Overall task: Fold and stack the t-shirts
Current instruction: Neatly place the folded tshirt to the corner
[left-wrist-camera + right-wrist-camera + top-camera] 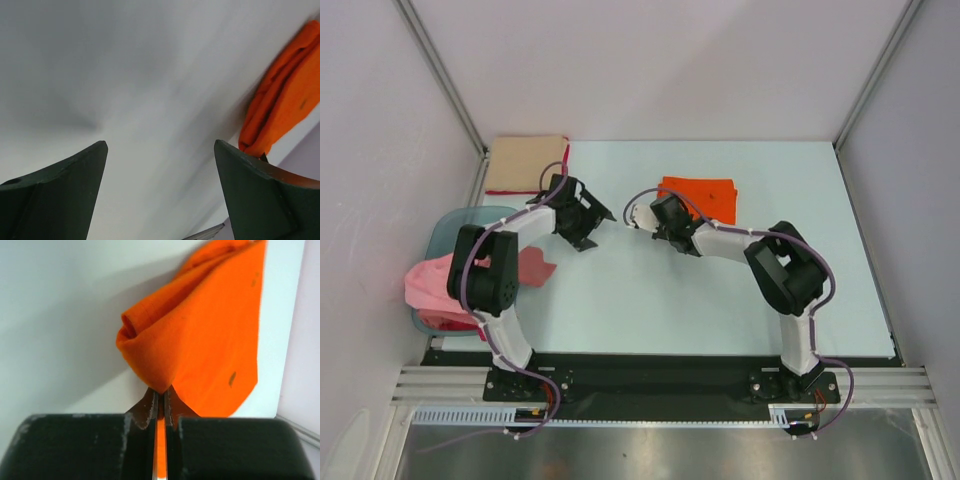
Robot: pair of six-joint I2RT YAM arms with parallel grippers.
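While the right gripper (159, 395) pinches a corner of the folded orange t-shirt (210, 340), the left gripper (160, 150) hangs spread and empty.
The orange t-shirt lies at the table's (720, 300) far middle; a folded tan t-shirt (525, 163) sits in the far-left corner.

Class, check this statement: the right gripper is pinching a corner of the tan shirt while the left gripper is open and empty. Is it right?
No: the right gripper pinches a corner of the orange shirt, as the right wrist view shows; the tan shirt lies folded at the far left. The left gripper is open and empty.
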